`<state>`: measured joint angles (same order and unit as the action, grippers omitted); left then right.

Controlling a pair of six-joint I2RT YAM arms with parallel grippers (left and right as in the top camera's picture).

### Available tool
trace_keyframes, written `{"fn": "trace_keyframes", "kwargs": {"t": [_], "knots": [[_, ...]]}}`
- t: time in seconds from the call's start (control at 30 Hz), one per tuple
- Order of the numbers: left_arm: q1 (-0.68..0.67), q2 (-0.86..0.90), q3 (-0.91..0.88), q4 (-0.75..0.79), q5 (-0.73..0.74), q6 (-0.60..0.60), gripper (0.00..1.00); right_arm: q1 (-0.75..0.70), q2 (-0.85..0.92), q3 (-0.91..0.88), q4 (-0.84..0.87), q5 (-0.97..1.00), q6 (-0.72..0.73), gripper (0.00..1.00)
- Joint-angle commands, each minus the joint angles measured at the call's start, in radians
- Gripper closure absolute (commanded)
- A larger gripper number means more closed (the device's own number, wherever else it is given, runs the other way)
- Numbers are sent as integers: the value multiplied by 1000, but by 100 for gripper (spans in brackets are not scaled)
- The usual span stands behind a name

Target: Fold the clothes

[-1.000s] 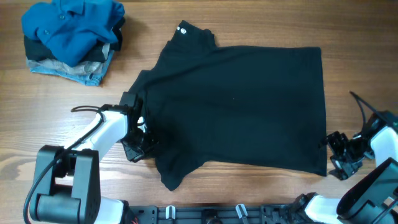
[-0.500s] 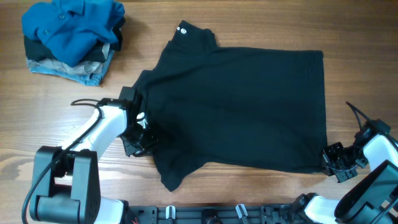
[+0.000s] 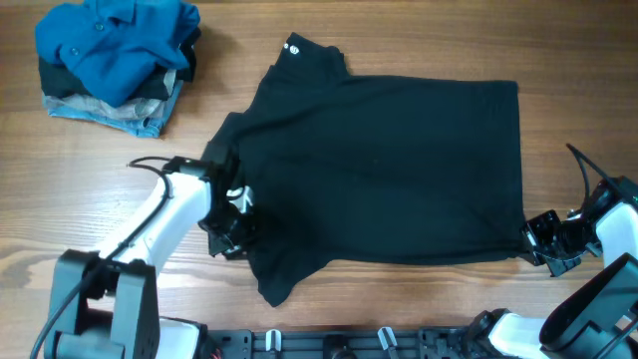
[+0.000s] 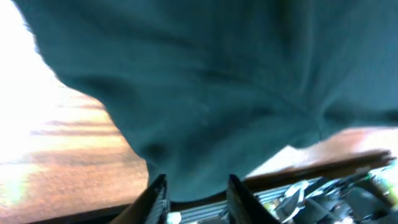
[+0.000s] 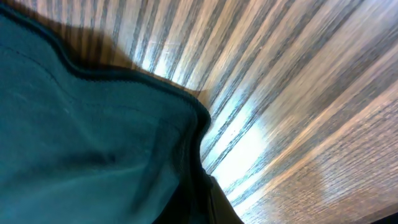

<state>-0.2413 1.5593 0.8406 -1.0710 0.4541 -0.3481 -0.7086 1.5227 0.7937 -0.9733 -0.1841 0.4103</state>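
Since a second ago my right gripper (image 3: 535, 245) has slid in toward 12 o'clock and gone from wide apart to closed. It now sits clamped at the 4 o'clock hem corner of the plain black short-sleeved T-shirt of soft fabric (image 3: 399, 170). The right wrist view shows that corner running down into its fingertips, so I judge it pinched. My left gripper (image 3: 231, 231) has crept toward 3 o'clock and gone from closed to partly apart, with the near sleeve's cloth lying loose below its fingers (image 4: 157, 194); I read no grip there. The T-shirt lies flat on the pale wooden table (image 3: 419, 40), its long axis running 9 to 3 o'clock, collar toward 10, hem at 3. From the right gripper the whole body stretches away toward 10 o'clock, so that arm, nearer the hem, looks placed to carry it that way.
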Motion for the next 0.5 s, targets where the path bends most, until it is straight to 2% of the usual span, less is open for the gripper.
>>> {"fn": "trace_keyframes", "kwargs": {"t": [0.0,0.07,0.13,0.2,0.3,0.47], "knots": [[-63,-16,-5,-25,20,-31,62,4,7,18,1,-24,-18,96],[-87,-16,-25,-43,21,-70,57,4,7,18,3,-24,-19,96],[-108,-16,-50,-51,24,-127,37,4,7,18,4,-23,-19,96],[-122,-16,-79,-53,29,-170,28,4,7,18,5,-24,-19,96],[-132,-16,-135,-45,44,-255,25,4,7,18,8,-24,-19,96],[-132,-16,-195,36,80,-294,30,4,7,18,16,-24,-20,96]]}}
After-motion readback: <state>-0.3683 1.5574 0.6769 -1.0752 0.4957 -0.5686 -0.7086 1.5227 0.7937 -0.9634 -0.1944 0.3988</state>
